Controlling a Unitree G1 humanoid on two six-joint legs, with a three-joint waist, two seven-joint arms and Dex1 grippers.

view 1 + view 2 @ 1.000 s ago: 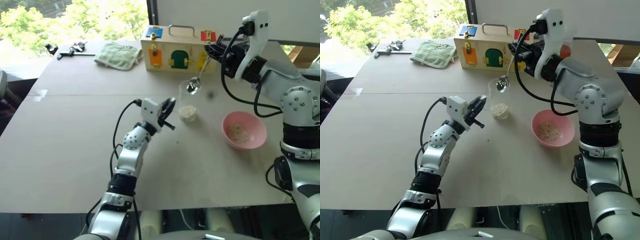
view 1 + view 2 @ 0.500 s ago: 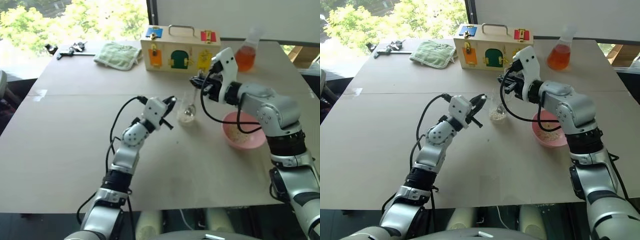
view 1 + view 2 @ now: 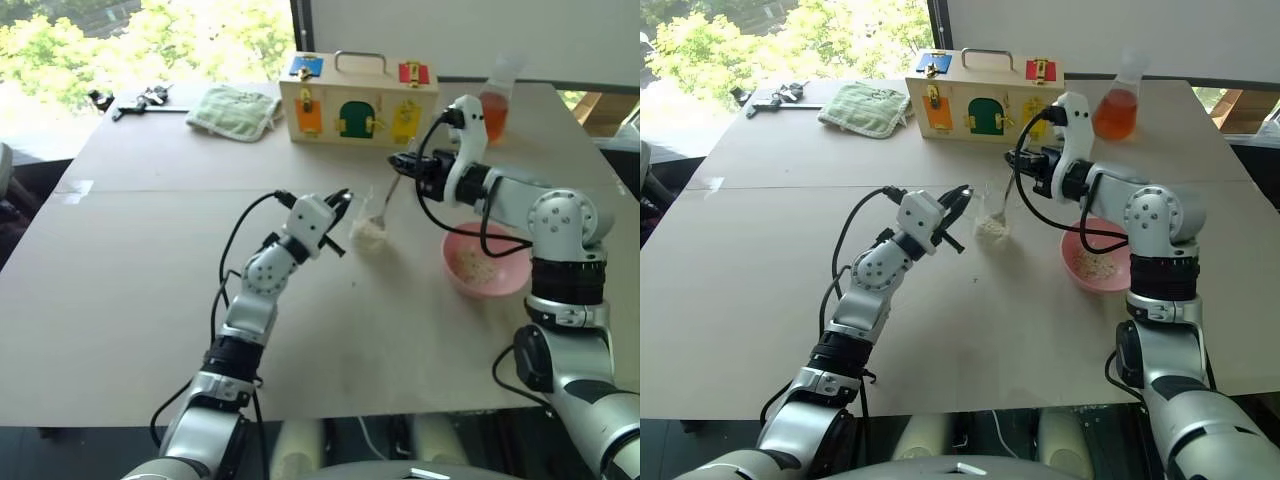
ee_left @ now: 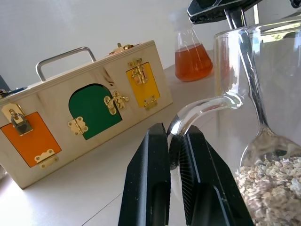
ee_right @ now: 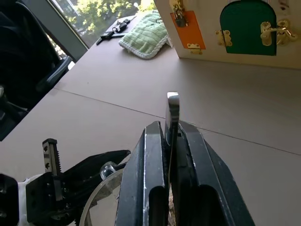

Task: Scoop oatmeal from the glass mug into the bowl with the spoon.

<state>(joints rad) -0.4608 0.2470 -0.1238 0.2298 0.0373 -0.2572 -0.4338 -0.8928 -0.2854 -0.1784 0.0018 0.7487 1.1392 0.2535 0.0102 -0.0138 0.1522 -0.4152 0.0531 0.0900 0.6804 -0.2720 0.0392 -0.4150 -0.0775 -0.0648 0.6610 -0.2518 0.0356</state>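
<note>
The glass mug (image 4: 256, 117) is seen standing near mid-tabletop (image 3: 150, 300), w/ its handle pinched between the fingers of the left gripper (image 4: 175, 155), which are pressed tight on the clear loop; the oatmeal (image 4: 270, 188) lies as a pale heap in the mug's bottom; the spoon (image 3: 385, 200) is held by the right gripper (image 5: 171, 136), jaws clamped on the upper end of the handle, the handle slanting down into the mug & the spoon's small bowl resting on or in the flakes; the pink bowl (image 3: 512, 283) is set on the tabletop just right of the mug, apart from it, w/ some flakes already inside; behind, a wooden latch box (image 3: 358, 98) w/ coloured doors is seen, a flask (image 3: 1115, 105) of orange liquid to its right, a green cloth (image 3: 236, 108) to its left; small dark tools (image 3: 140, 98) lie at the far left corner.
</note>
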